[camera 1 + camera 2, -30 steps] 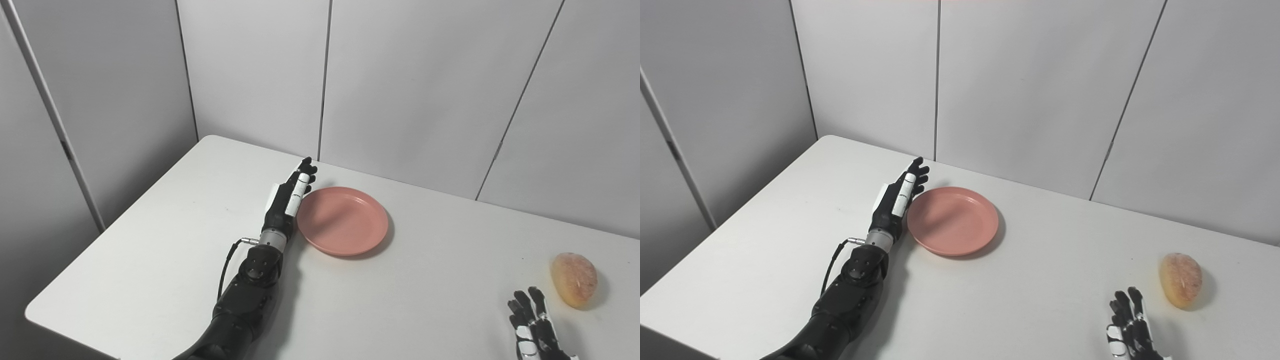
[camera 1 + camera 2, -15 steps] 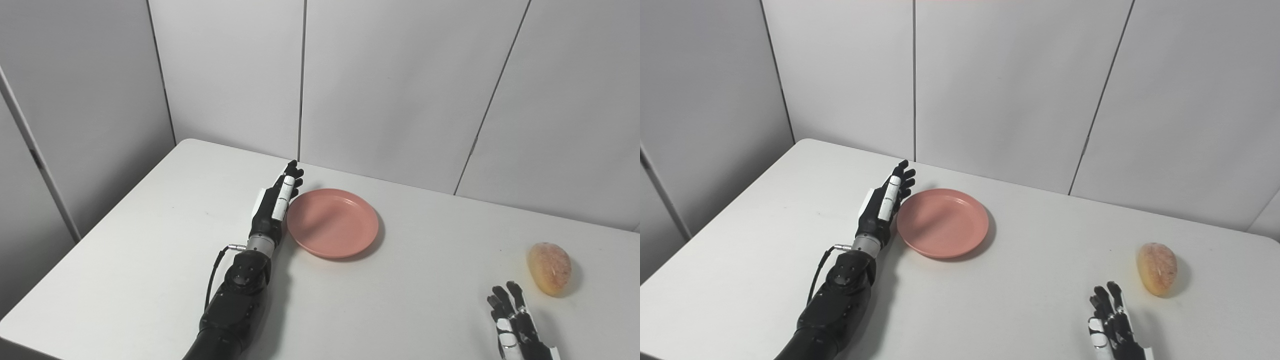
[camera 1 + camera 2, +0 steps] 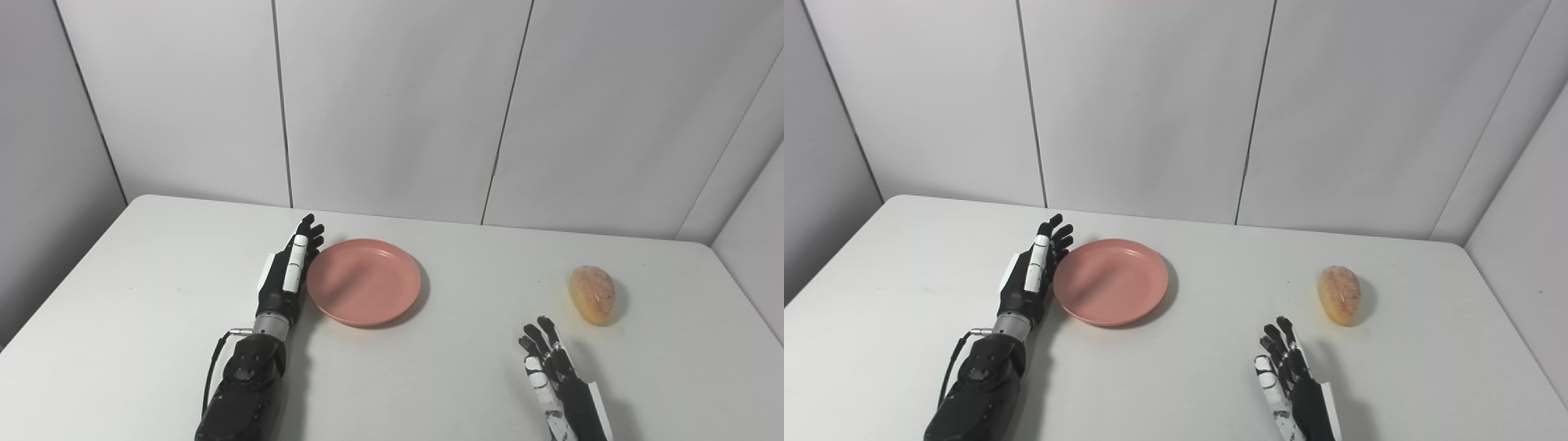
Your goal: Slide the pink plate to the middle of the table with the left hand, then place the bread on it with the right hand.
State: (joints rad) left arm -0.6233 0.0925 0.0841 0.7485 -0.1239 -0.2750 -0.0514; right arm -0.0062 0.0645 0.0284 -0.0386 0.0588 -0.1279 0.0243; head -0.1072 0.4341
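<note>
1. Surface: a white table (image 3: 153, 318) stands against grey wall panels (image 3: 392, 110), which close it in at the back and on both sides.
2. Pink plate (image 3: 364, 282): it lies flat and upright on the table, left of centre and nearer the back edge than the front. Nothing rests on it.
3. Left hand (image 3: 288, 275): it stands on edge just beside the plate's left rim, fingers stretched out straight and close together, pointing toward the back wall. The palm side faces the plate and appears to touch the rim; actual contact cannot be confirmed. The hand grips nothing. A black cable (image 3: 214, 367) loops out at the wrist.
4. Bread (image 3: 592, 294): an oval golden roll lies on the table to the right, well apart from the plate and near the right edge.
5. Right hand (image 3: 554, 373): it sits low at the front right, fingers extended and slightly spread, pointing toward the back. It holds nothing. It is near the bread, in front and to the left of it, with bare table between them.
</note>
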